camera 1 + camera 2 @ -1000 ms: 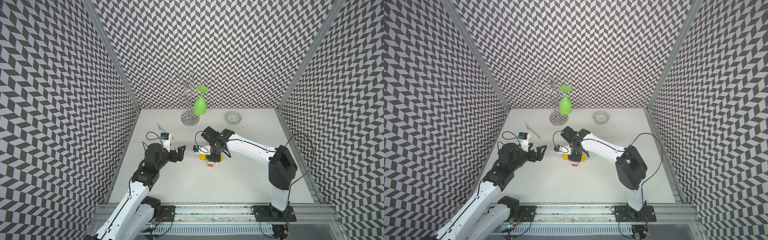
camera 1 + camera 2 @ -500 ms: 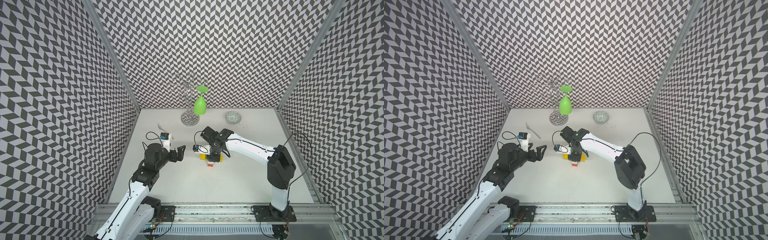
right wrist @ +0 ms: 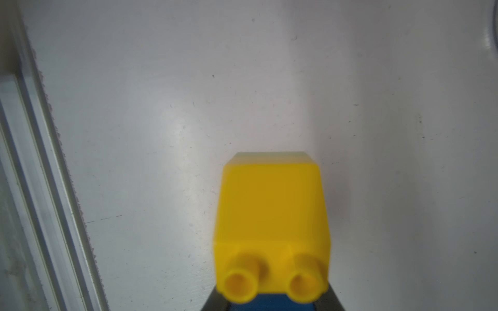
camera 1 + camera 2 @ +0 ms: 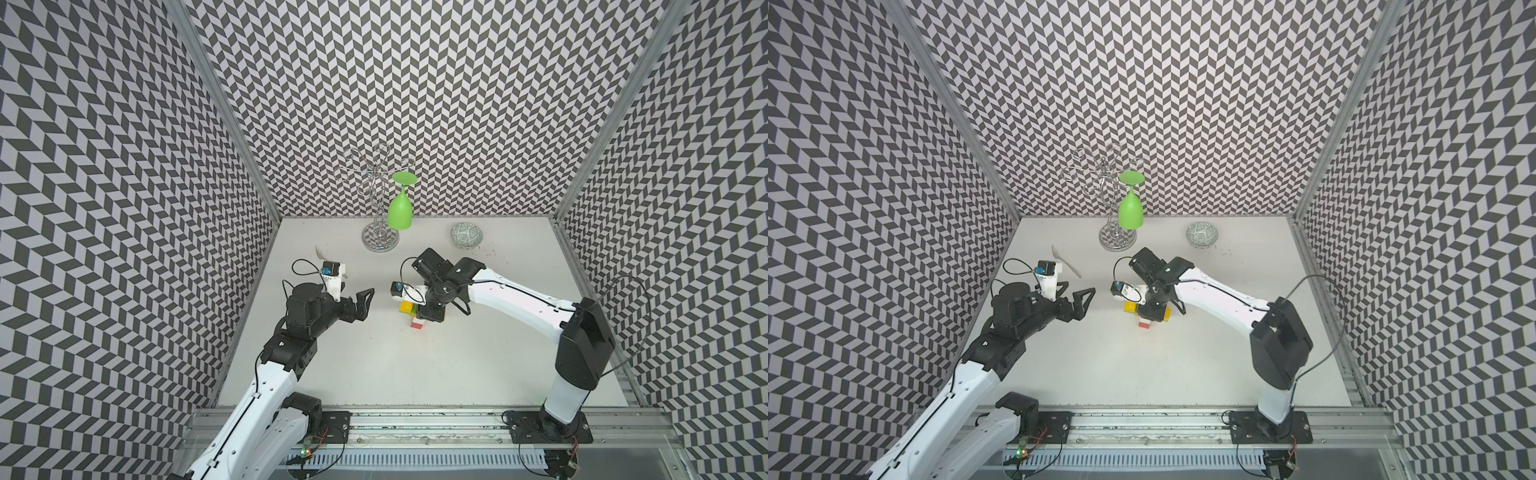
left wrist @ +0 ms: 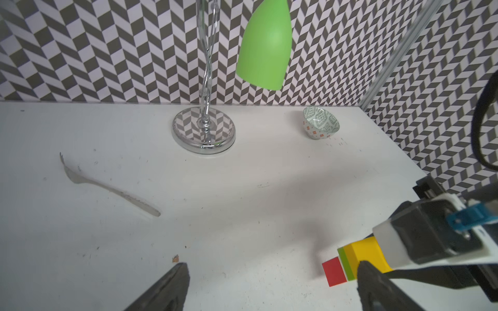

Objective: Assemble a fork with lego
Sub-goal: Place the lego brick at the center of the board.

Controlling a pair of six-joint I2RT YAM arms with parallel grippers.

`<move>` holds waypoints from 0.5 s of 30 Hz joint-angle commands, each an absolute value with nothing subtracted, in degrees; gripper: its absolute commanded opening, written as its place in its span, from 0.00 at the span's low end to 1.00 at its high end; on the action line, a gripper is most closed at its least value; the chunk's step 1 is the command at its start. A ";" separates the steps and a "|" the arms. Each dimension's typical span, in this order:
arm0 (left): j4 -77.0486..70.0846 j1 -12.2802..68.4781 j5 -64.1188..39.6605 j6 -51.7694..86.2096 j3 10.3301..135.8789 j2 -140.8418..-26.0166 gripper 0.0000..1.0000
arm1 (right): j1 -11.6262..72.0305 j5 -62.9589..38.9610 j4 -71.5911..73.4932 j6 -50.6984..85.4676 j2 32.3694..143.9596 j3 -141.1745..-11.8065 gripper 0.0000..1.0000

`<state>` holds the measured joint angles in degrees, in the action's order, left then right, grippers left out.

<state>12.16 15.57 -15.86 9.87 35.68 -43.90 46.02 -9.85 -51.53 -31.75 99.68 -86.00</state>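
3 chevron-patterned walls (image 4: 415, 104) enclose a white table (image 4: 395, 374); aluminium rail (image 4: 415, 420) along its front edge

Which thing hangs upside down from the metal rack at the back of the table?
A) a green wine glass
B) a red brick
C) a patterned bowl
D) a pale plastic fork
A: the green wine glass hangs bowl-down from the metal rack; the patterned bowl stands apart from it.
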 commanded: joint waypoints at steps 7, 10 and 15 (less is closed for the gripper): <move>14.43 15.72 -30.72 4.70 41.20 -42.98 0.99 | 36.55 -28.62 -37.58 -19.15 87.22 -77.80 0.00; 14.16 16.29 -34.39 3.79 41.22 -42.91 0.99 | 34.98 -32.31 -32.89 -14.69 83.73 -72.67 0.00; 14.06 18.44 -37.80 2.28 40.96 -42.80 0.98 | 31.73 -42.89 -25.62 -4.66 81.06 -64.84 0.00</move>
